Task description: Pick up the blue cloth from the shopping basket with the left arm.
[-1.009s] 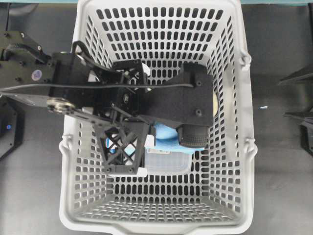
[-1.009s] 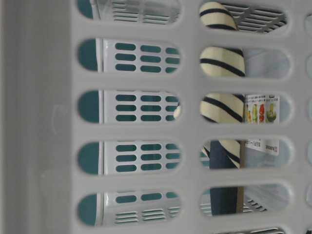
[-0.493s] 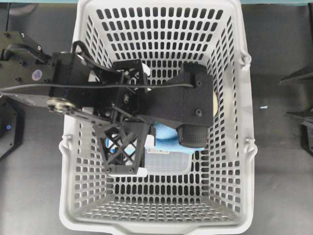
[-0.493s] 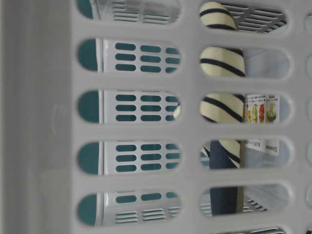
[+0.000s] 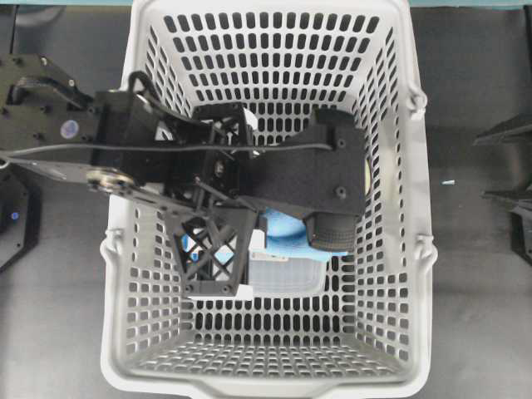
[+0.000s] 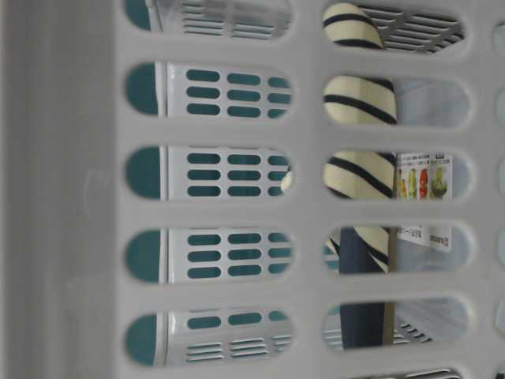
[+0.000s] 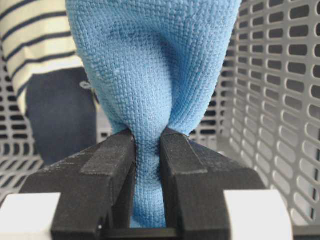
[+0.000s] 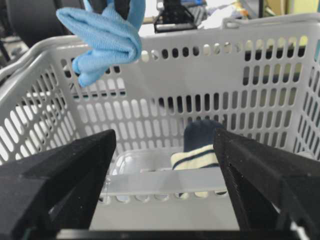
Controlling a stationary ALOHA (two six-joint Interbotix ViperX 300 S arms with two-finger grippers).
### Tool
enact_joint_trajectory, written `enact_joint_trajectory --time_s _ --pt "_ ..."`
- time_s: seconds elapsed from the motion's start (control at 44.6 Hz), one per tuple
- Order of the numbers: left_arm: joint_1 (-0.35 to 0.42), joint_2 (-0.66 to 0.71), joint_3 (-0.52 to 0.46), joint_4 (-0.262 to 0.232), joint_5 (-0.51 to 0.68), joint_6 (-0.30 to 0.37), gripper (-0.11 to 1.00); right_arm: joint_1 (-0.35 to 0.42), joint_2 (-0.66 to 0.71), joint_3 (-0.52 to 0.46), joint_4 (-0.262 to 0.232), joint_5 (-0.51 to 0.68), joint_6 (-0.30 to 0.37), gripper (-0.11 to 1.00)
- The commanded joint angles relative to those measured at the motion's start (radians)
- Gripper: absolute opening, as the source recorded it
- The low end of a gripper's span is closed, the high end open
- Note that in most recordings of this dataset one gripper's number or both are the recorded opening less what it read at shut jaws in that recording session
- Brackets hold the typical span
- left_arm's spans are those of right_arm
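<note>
Grasp: left gripper (image 7: pixel 146 150) is pinching the blue cloth (image 7: pixel 150 75).
Lift: cloth is hanging above the shopping basket (image 8: pixel 200 75); little remaining.
Right gripper (image 8: pixel 165 165): fingers are standing wide, empty.

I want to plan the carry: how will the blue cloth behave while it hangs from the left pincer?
Probably floppy: the blue cloth bunches into a narrow waist where the left pincer pinches it and droops in folds. Likely light. Its textured weave should resist slipping, though the hanging corners might snag the shopping basket.

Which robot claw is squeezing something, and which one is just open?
The left gripper is squeezing the blue cloth. The right gripper has wide-open jaws with nothing between them.
</note>
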Motion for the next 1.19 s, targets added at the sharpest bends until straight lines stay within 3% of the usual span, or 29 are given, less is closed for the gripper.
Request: enact_joint_trajectory --time_s 0.0,1.165 --pt "0.0 -0.017 -0.02 0.003 -0.006 -0.002 0.12 0.002 0.003 -0.009 0.003 -0.011 0.002 0.76" --pt "0.005 -0.005 0.008 0.003 -0.002 -0.002 0.12 0.002 -0.012 0.032 0.003 -0.04 0.003 0.76"
